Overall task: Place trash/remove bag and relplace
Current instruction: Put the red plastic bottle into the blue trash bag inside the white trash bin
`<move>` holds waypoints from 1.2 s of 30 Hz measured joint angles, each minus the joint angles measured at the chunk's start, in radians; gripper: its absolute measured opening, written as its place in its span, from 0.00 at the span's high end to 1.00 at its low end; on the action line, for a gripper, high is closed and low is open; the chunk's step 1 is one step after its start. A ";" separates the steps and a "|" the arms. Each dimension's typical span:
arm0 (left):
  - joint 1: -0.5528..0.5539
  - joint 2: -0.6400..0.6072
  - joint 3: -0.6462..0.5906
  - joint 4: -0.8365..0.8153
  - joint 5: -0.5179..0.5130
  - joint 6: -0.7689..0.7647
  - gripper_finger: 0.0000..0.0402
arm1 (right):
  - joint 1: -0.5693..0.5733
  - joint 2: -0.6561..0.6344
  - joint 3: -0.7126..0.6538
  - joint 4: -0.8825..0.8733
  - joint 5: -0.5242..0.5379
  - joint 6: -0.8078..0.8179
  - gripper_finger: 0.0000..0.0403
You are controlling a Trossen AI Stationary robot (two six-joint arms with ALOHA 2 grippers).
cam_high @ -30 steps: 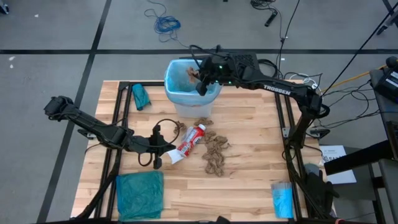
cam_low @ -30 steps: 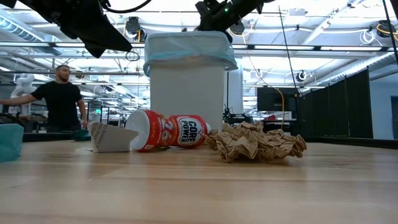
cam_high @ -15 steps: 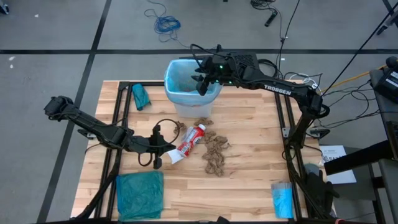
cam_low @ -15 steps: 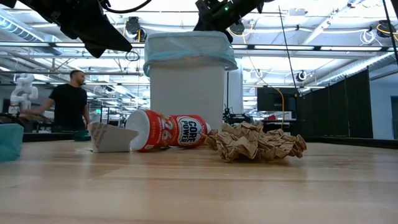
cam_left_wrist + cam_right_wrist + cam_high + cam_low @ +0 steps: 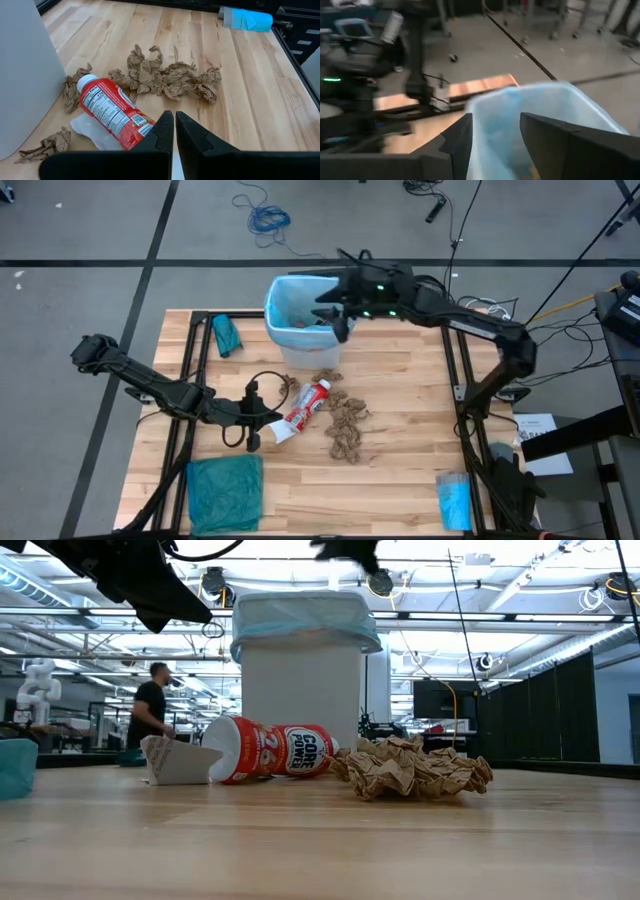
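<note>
High view first: you had the right hand over the rim of the bin, its fingers parted and nothing between them. The bag, a thin sky-blue liner, sat inside the bin with its edge folded over the rim, and some brown scraps lay at its bottom. Your left hand hovered above the worktop, just beside the capped end of the red-and-white tube. Loose paper scraps lay scattered between the tube and the bin.

Low view: the tube lay on its side in front of the bin, touching a heap of crumpled paper. You could judge that paper as nearly weightless and springy; any fold would give a grip. The tube looked rounder, glossy and likely slippery, so across its middle would have been the safer hold.

Left wrist view: your left fingers were pressed together, holding nothing, with the tube just ahead.

Right wrist view: the parted fingers framed the liner's rim. That film looked flimsy and prone to tearing; you would have done best to pinch the folded-over edge, where it seemed doubled.
</note>
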 joint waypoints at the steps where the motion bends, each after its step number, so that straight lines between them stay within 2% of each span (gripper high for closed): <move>1: 0.000 0.000 0.000 0.000 0.000 0.000 0.96 | 0.019 -0.027 0.000 -0.025 0.000 -0.009 0.62; 9: 0.000 0.000 0.000 -0.002 0.001 0.001 0.96 | 0.223 -0.199 0.000 -0.338 0.025 0.011 0.65; 13: 0.000 0.000 0.000 -0.004 0.001 0.001 0.96 | 0.370 -0.242 -0.055 -0.457 0.186 0.061 0.66; 16: 0.000 0.000 0.000 -0.010 0.002 0.000 0.96 | 0.476 -0.270 -0.143 -0.468 0.310 0.112 0.67; 20: 0.000 0.000 0.000 -0.010 0.006 -0.001 0.96 | 0.594 -0.306 -0.308 -0.376 0.426 0.197 0.67; 26: 0.000 0.008 0.000 0.010 -0.014 -0.008 0.96 | 0.718 -0.341 -0.613 -0.122 0.575 0.345 0.67; 32: 0.001 0.080 0.000 0.158 -0.040 -0.055 0.96 | 0.767 -0.341 -0.843 0.068 0.613 0.523 0.67; 36: 0.027 0.135 0.004 0.185 -0.053 -0.059 0.96 | 0.796 -0.341 -0.922 0.166 0.663 0.567 0.67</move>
